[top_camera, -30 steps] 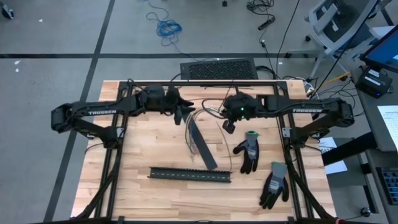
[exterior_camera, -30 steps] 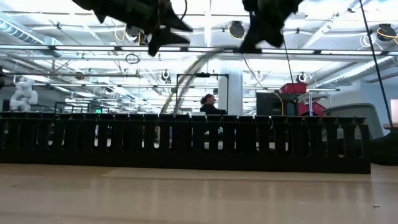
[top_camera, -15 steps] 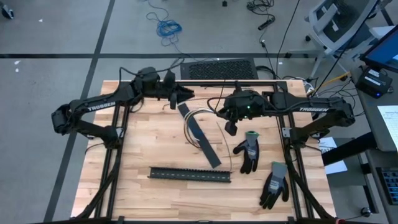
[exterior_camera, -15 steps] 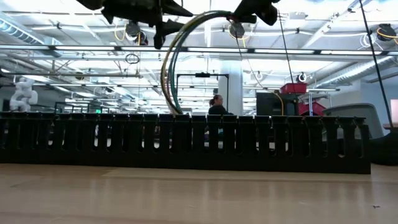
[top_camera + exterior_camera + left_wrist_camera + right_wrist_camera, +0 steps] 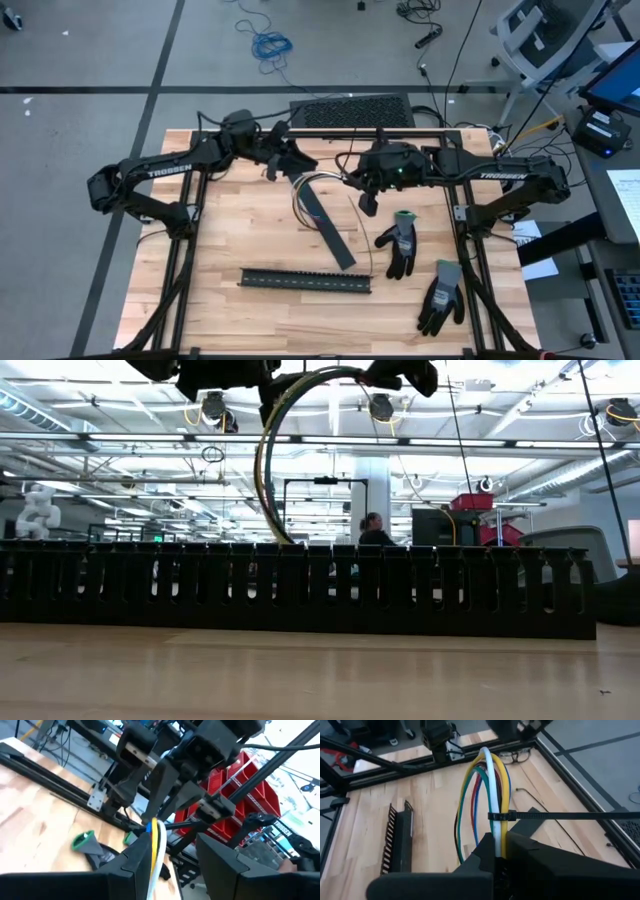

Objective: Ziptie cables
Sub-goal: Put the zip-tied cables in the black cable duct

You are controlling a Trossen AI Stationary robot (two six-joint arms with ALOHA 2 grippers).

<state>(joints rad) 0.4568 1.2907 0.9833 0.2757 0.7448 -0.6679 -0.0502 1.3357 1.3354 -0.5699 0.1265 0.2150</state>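
The cables point(image 5: 490, 780) are a bundle of white, yellow, blue, red and green wires. They stand as a tall arch point(image 5: 265, 460) over the middle of the table. A black zip tie point(image 5: 502, 816) rings the bundle, and its tail point(image 5: 570, 814) sticks out sideways. My right gripper point(image 5: 497, 852) is shut on the bundle just below the tie. My left gripper point(image 5: 175, 865) hangs open at the arch's top point(image 5: 283, 160), with the wires point(image 5: 153, 842) running past the inner side of one finger. My right gripper pinches the bundle between its two fingers just under the zip tie point(image 5: 496, 836), slanting down from the table's right. The wires rise from the fingers, arch over and hang back down; their low ends point(image 5: 280, 538) drop behind the slotted strip. My left gripper has the wires along one finger point(image 5: 137, 860); I cannot tell whether they touch.
A flat black strip point(image 5: 325, 225) lies slantwise under the arch. The black slotted strip point(image 5: 305, 282) lies along the near side. Two grey-and-black gloves point(image 5: 398, 243) point(image 5: 440, 295) lie at the right. A black frame bar point(image 5: 330, 133) runs along the far edge.
Both grippers have risen. My right gripper has drawn the cables up with it, so the bundle now stands as a higher, rounder arch. My left gripper has gone toward the far edge and rolled about its own axis.
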